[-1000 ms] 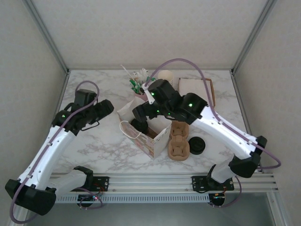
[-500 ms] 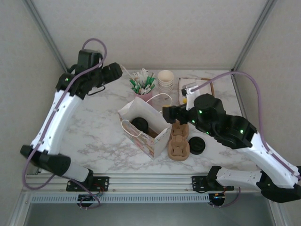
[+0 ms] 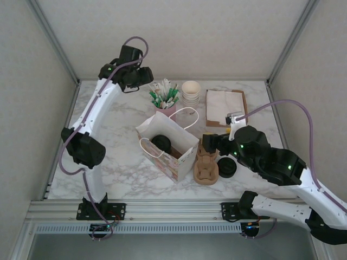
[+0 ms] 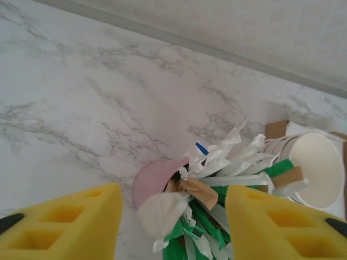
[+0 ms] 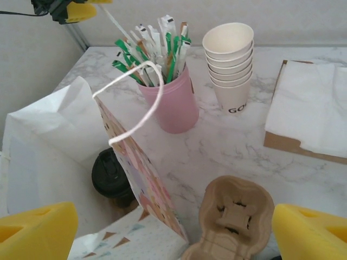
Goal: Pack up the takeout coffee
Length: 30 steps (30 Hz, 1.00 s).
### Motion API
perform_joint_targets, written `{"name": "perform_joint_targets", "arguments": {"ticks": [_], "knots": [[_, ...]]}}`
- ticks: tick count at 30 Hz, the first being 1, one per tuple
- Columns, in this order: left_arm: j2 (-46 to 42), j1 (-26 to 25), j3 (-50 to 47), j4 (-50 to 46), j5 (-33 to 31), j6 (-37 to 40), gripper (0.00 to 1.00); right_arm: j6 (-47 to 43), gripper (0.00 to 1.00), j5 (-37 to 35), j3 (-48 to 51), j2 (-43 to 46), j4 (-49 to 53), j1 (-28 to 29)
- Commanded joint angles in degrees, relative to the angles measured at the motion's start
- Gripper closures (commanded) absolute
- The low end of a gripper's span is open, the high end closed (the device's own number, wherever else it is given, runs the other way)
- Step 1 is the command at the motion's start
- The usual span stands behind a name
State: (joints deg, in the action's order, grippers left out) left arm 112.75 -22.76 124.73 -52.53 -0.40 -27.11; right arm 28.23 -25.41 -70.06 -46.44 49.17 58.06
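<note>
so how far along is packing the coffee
Done: the takeout coffee sits inside the paper bag. In hand: nothing; the left pincer is open over the pink cup of stirrers, and the right pincer is open above the cup carrier. Left: seemingly nothing for the coffee itself.

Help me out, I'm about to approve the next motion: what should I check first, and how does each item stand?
1. Is the takeout coffee upright inside the paper bag: ok.
2. Is its lid pressed fully down: cannot tell.
3. Is the paper bag standing with its mouth open: ok.
4. Is the right gripper open and empty, near the cup carrier: ok.
5. Is the left gripper open and empty, above the pink cup: ok.
6. Is the coffee seated in the cup carrier: not ok; it lies empty beside the bag.
</note>
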Motion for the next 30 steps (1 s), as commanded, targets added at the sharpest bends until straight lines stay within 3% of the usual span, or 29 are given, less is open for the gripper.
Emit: {"name": "perform_joint_targets", "arguments": {"ticks": [1,4,9,13,22,30], "knots": [[0.9,-1.2,2.7,-2.4,-2.3,0.0,0.53,2.1,0.07,-1.5,1.3,1.0,0.7,0.3],[0.6,-2.1,2.7,-1.8,-5.8,0.6,0.63,2.4,0.07,-1.6,1.4,0.9,0.9,0.3],[0.8,-3.0,2.7,-1.7,-9.5,1.5,0.66,2.6,0.07,-1.6,2.0,1.1,-0.1,0.4],[1.6,-3.0,3.0,-2.1,-9.3,1.6,0.67,2.9,0.07,-1.5,2.2,1.2,0.2,0.4],[1.3,-3.0,3.3,-1.5,-9.3,1.7,0.84,3.1,0.07,-0.5,2.5,1.6,-0.2,0.3],[0.6,-3.1,6.0,-2.9,-9.7,2.3,0.93,3.4,0.07,-1.3,2.6,1.6,0.2,0.4]]}}
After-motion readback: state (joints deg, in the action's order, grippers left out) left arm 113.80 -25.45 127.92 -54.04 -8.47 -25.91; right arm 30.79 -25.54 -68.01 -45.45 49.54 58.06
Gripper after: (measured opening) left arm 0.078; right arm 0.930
